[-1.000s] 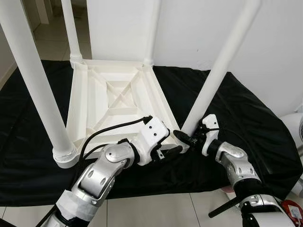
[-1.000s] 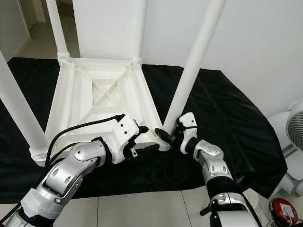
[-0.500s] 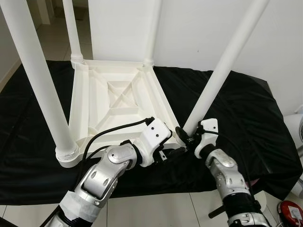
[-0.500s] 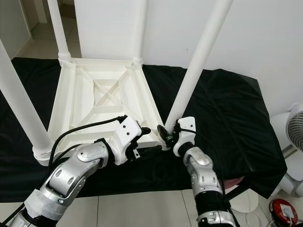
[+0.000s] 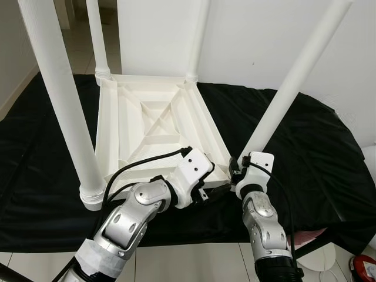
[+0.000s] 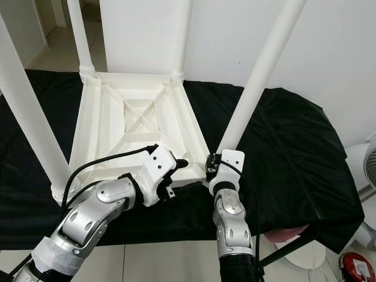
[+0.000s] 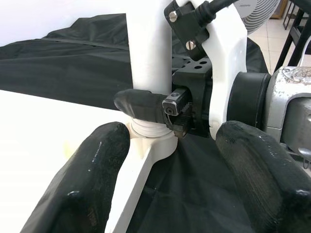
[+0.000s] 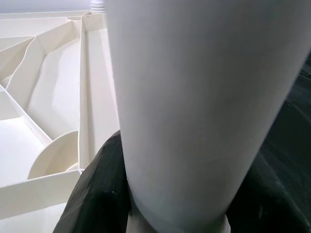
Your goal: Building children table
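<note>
**Gripping the near-right leg at its socket**

Clamping the white leg (image 5: 288,94) low down, the right hand (image 7: 163,110) has its 2 black fingers (image 7: 141,104) closed around the tube just above the collar where it meets the tabletop corner. In the right wrist view the leg (image 8: 194,107) stands right between the dark fingers (image 8: 97,194), pressed against them.

The left hand (image 5: 212,188) sits just beside that same corner, at the near edge of the tabletop. Its 2 fingers (image 7: 87,184) are spread wide, with the corner socket and the right hand between them, and they hold nothing.

The white children's table (image 5: 154,126) lies upside down on a surface covered with a black cloth (image 5: 317,153), its ribbed underside facing up. 4 legs rise from its corners: the near-left leg (image 5: 64,100) stands upright in its collar, 2 more stand at the far corners, and the gripped leg leans to the right, away from the table.

A white wall (image 5: 258,35) stands behind, with pale floor tiles (image 5: 194,264) along the near edge of the cloth. Part of a white fan (image 6: 369,176) shows at the right.
</note>
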Available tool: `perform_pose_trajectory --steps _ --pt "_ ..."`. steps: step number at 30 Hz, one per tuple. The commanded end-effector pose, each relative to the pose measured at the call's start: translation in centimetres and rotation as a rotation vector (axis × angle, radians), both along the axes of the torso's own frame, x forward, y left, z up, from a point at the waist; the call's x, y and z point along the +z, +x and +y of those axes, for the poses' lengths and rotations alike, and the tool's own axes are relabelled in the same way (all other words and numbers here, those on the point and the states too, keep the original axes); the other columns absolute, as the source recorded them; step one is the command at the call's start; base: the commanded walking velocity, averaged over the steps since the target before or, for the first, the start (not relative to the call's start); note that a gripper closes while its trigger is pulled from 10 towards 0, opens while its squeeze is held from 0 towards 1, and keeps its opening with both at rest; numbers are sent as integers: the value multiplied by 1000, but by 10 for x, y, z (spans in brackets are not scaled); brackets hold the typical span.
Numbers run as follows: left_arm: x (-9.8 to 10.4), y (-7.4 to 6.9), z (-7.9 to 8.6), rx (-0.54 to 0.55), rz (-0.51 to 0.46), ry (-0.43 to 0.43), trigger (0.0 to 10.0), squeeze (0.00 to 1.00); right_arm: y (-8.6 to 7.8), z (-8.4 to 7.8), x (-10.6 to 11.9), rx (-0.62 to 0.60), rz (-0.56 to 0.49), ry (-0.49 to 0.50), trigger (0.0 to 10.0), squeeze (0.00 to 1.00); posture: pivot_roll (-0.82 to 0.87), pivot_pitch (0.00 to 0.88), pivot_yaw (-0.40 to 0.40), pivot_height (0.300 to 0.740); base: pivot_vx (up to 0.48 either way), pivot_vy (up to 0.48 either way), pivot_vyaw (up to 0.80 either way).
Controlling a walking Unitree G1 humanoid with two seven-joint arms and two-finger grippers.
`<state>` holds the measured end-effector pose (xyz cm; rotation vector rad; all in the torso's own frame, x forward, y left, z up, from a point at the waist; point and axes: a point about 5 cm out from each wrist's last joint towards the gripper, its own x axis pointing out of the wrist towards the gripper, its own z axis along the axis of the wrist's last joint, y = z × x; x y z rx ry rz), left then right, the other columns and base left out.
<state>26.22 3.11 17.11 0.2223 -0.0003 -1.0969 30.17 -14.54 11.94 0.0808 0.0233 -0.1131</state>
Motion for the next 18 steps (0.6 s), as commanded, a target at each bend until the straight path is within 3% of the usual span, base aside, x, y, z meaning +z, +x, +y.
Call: perform_pose_trajectory --steps 1,2,7,13,15,16,17,18 --pt "0 -3 -4 -18 -5 -9 10000 0 -9 -9 -12 -43 47 -44 10000 51 -29 0 -125 740 0 0 0" --pt "0 -3 -4 -19 -4 -10 10000 0 -10 -8 -10 -29 45 -35 10000 1000 -29 0 -125 740 0 0 0" --pt "-1 -4 -4 -16 -2 -10 10000 0 -11 -10 -5 36 17 22 10000 1000 -23 0 -129 740 0 0 0" --pt "0 -5 -3 -14 0 -11 10000 0 -10 -15 -2 112 -16 4 10000 1000 -21 0 -128 740 0 0 0" --pt "-1 -5 -3 -14 1 -11 10000 0 -8 -20 -1 173 -22 -10 10000 941 -21 0 -128 740 0 0 0" --pt "-1 -6 -3 -14 2 -10 10000 0 -7 -26 1 233 -29 -30 10000 0 -21 0 -128 740 0 0 0" --pt "-1 -6 -3 -14 2 -10 10000 0 -7 -26 1 233 -29 -30 10000 0 -21 0 -128 740 0 0 0" --pt "-1 -6 -2 -14 3 -9 10000 0 -6 -29 3 307 -33 -38 10000 0 -17 0 -124 740 0 0 0"
